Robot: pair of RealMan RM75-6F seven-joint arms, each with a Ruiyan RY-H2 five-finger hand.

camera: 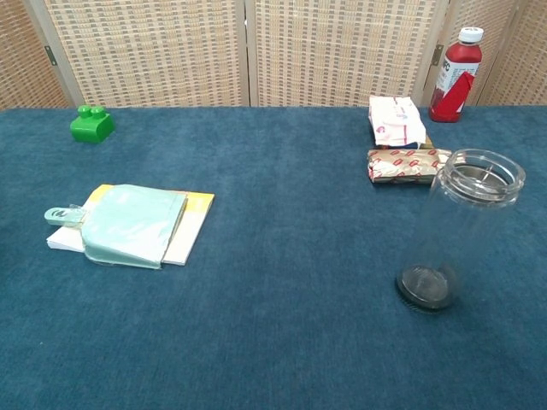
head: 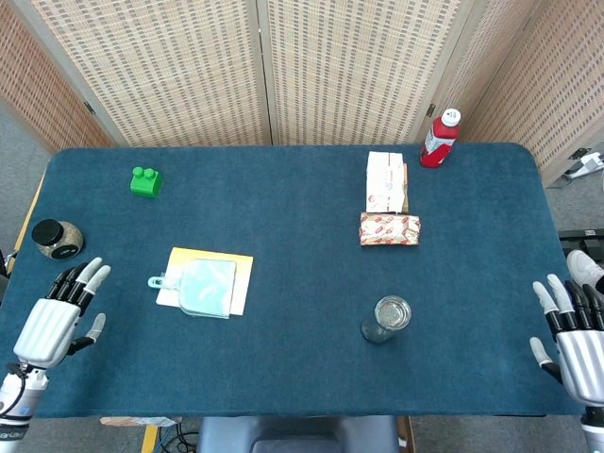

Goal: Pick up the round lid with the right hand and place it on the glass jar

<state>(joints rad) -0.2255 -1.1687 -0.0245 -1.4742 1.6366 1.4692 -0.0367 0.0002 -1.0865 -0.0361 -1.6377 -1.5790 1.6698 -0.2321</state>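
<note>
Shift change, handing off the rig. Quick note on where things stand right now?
Left hand: holds nothing, fingers apart, at the table's left edge.
Right hand: holds nothing, fingers apart, off the table's right edge.
Glass jar: upright, front right of the table, mouth uncovered.
Round lid: no loose one identifiable in either view; a dark-topped small jar sits at the far left edge.
Done: nothing.
Left: find lid, pick, place.

A deep teal-blue tabletop (head: 283,203) carries a bright green block (head: 145,181), a red bottle (head: 439,138) with a white cap, and a clear glass jar (head: 386,319). A pale mint dustpan lies over yellow and white paper (head: 239,274). Two snack packets (head: 385,182) are white with red print. Both hands, left (head: 52,324) and right (head: 578,332), are silver-white with black fingers tipped grey.
</note>
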